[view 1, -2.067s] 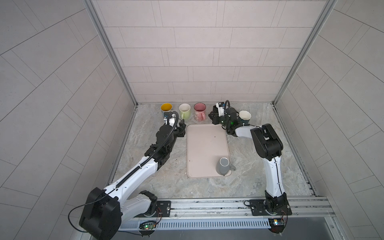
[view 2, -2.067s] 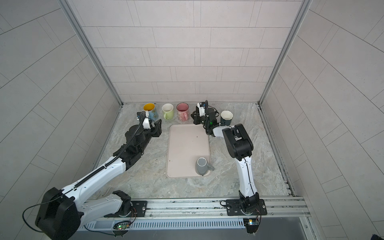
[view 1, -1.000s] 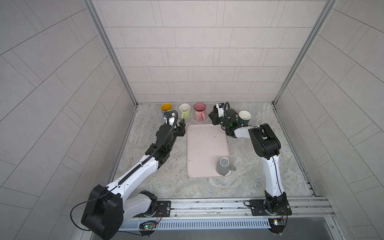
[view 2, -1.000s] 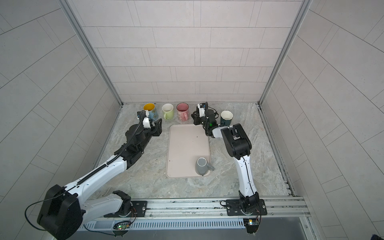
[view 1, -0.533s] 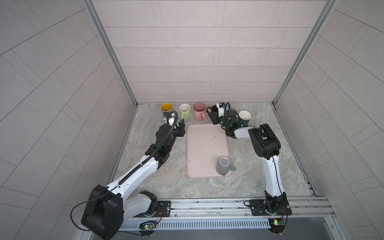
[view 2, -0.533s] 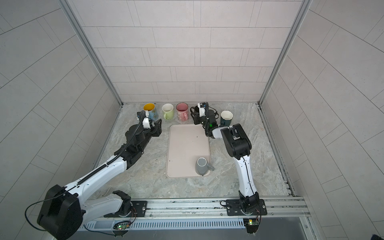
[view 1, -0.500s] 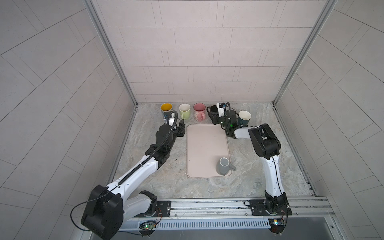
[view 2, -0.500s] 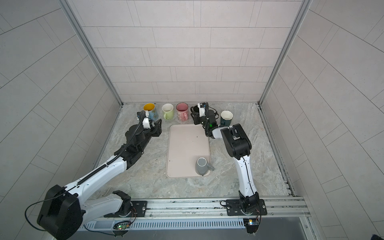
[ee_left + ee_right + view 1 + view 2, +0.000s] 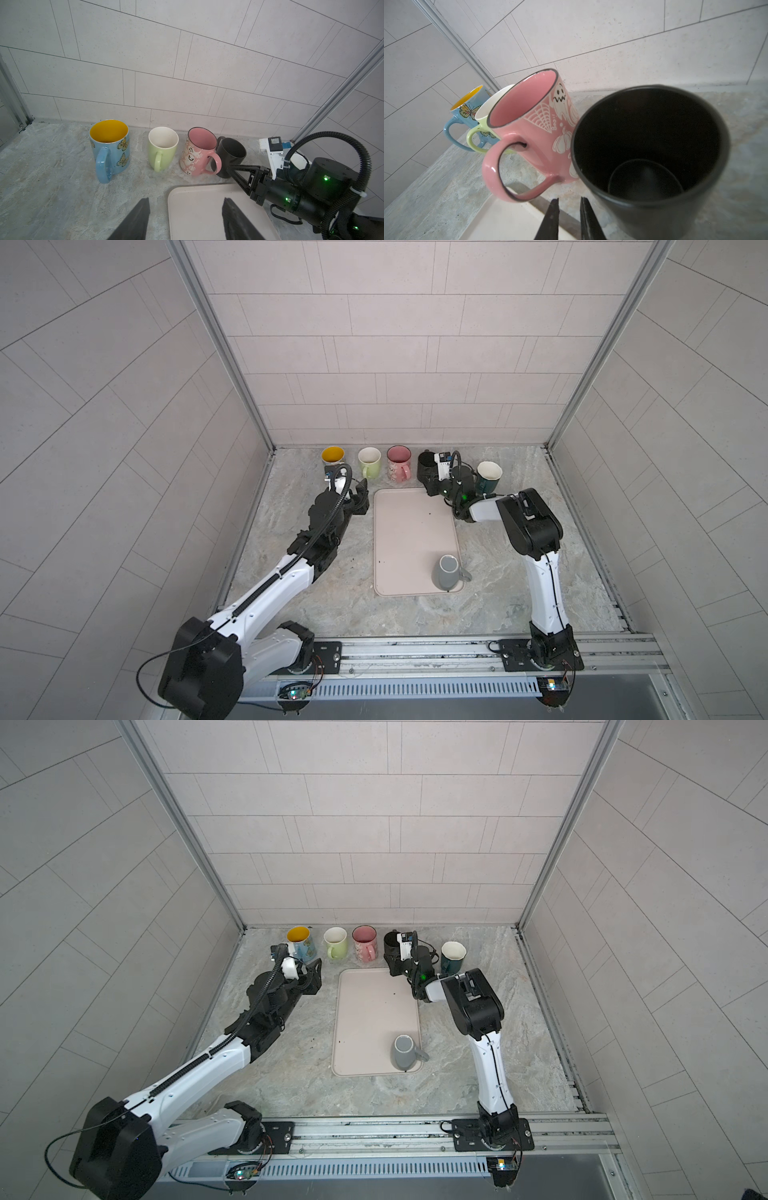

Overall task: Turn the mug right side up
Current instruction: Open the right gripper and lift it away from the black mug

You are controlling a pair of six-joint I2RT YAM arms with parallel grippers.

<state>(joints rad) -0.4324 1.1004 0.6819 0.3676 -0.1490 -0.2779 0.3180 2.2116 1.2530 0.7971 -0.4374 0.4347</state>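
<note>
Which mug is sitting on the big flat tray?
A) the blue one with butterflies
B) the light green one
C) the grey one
C: the grey mug stands on the tray, while the green mug and the butterfly mug stand off it on the counter by the back wall.

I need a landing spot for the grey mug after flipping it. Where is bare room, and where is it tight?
Bare: the tray beyond the grey mug, and the counter on the tray's near side. Crowded: the back row from blue mug to teal mug, with the right gripper by the black mug.
</note>
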